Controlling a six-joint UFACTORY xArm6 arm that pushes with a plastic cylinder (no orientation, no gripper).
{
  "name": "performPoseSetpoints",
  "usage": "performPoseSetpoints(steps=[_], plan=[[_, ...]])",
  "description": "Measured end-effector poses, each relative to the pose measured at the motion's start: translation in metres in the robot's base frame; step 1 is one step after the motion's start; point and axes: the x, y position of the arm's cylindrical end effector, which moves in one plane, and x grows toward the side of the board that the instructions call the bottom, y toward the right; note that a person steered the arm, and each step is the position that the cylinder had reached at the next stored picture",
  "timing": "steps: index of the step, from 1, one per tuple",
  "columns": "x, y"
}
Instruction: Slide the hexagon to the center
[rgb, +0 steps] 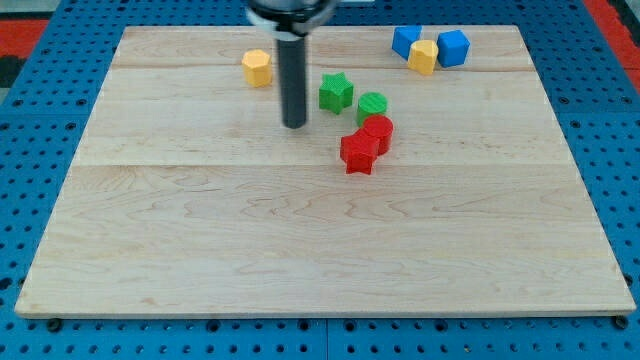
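A yellow hexagon block (257, 67) lies near the view's top, left of the middle of the wooden board (200, 250). My tip (294, 126) rests on the board below and to the right of the hexagon, apart from it. The tip is left of a green star block (336, 92), with a small gap between them.
A green round block (372, 104) sits right of the green star. A red round block (379, 130) touches a red star block (357, 153) just below. At the top right, two blue blocks (405, 41) (453, 47) flank a second yellow block (423, 56).
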Motion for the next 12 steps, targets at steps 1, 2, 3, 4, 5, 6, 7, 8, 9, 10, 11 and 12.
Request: performPoseSetpoints(steps=[1,2,3,4,5,6,7,8,9,10,11,12], plan=[[-0.022,-0.045],[-0.063,-0.050],[-0.067,-0.040],[-0.079,-0.024],[-0.094,-0.007],[-0.093,0.007],[-0.093,0.046],[-0.102,0.096],[-0.125,0.105],[-0.156,0.066],[-0.169,0.000],[-0.123,-0.033]])
